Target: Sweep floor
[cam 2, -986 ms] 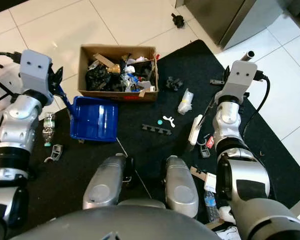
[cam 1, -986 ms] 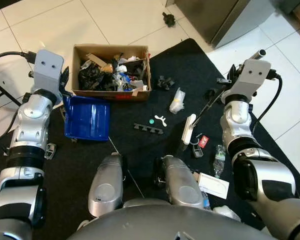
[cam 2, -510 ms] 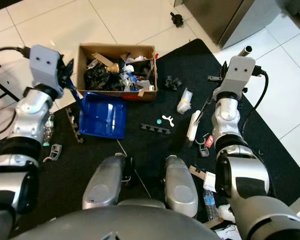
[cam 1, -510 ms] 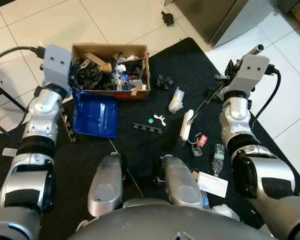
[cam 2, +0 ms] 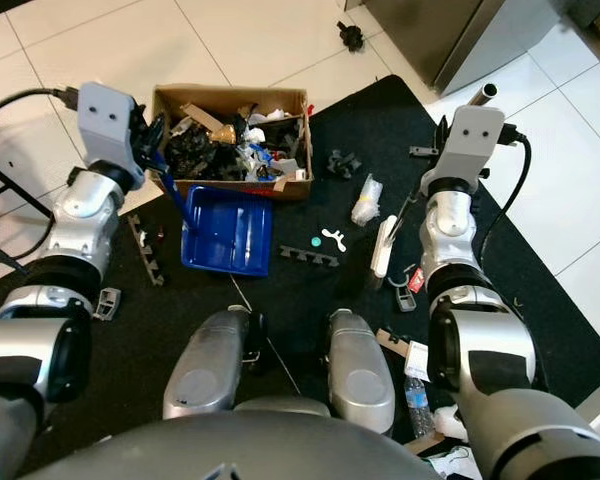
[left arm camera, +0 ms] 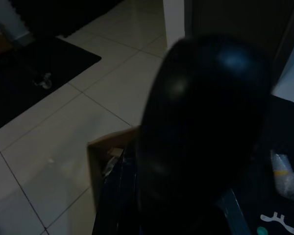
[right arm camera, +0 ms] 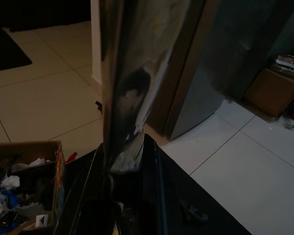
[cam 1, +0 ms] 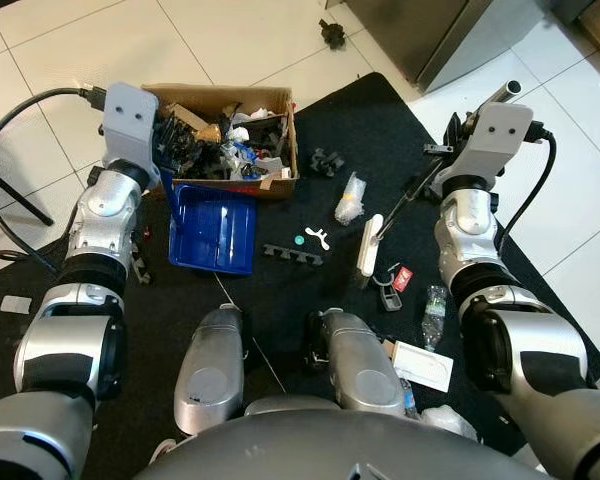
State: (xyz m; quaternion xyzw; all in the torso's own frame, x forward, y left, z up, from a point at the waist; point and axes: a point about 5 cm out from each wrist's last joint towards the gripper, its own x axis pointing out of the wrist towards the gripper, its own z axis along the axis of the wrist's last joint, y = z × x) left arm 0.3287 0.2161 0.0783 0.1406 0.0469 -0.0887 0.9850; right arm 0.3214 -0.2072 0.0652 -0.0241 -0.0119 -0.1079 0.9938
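- We see the left gripper (cam 2: 152,140) raised beside the left end of the cardboard box (cam 2: 232,142), clamped on the blue handle of the blue dustpan (cam 2: 227,229).
- The dustpan handle runs from the gripper's fingers down to the pan, which lies flat on the black mat (cam 2: 310,290) just in front of the box, its far edge at the box's front wall.
- In the left wrist view a dark rounded shape sits very close to the lens; we make out the box corner (left arm camera: 108,147) and pale floor tiles (left arm camera: 49,161) behind it.
- We see the right gripper (cam 1: 453,140) held high over the right part of the mat, gripping the metal pole of the brush (cam 1: 368,246).
- The pole slants from the fingers down to the white brush head, which rests on the mat between a clear plastic wrapper (cam 1: 350,198) and a small red item (cam 1: 404,280).
- The right wrist view shows the pole (right arm camera: 132,88) running along the fingers, close to the lens.
- The box is full of mixed litter.
- Loose items on the mat: a black comb-like strip (cam 1: 295,255), a white piece (cam 1: 317,237) with a green cap beside it, a plastic bottle (cam 1: 433,315) and a white card (cam 1: 422,367) near the robot's right side.
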